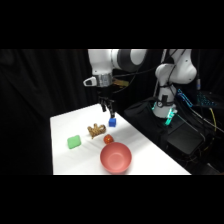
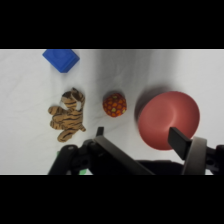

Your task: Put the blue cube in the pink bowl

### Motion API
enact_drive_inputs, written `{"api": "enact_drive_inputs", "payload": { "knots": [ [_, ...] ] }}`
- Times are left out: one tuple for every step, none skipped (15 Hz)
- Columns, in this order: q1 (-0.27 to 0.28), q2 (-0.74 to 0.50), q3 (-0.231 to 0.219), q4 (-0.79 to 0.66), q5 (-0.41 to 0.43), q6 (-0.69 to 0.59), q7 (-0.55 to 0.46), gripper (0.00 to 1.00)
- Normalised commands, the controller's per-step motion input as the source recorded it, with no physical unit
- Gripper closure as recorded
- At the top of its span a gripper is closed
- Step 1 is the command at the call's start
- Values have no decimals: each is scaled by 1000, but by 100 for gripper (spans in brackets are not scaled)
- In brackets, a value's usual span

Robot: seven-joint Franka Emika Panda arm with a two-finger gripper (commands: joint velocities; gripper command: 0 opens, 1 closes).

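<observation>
The tool point(image 1: 106, 107) hangs vertical above the table, high over the red-orange ball and the pink bowl.

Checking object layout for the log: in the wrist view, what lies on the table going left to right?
blue cube → toy tiger → red-orange ball → pink bowl. The green block shows only as a sliver behind the end effector's linkage, so it is left out.
</observation>
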Motion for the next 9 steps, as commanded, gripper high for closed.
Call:
{"api": "enact_drive_inputs", "payload": {
  "knots": [
    [-12,-18,15,10,-13,2,44,0],
    [-16,-38,13,6,6,-4,27,0],
    [-19,-53,6,-13,-42,24,71,0],
    [-29,-78,-3,-43,-45,39,63,0],
    [-40,-103,-15,-75,-50,64,66,0],
    [-54,-134,-27,-112,-49,79,48,0],
    [-65,-164,-38,-145,-46,87,29,0],
    [-72,-186,-47,-172,-40,109,19,0],
    [-77,-198,-55,-192,-48,120,24,0]
  ]
}}
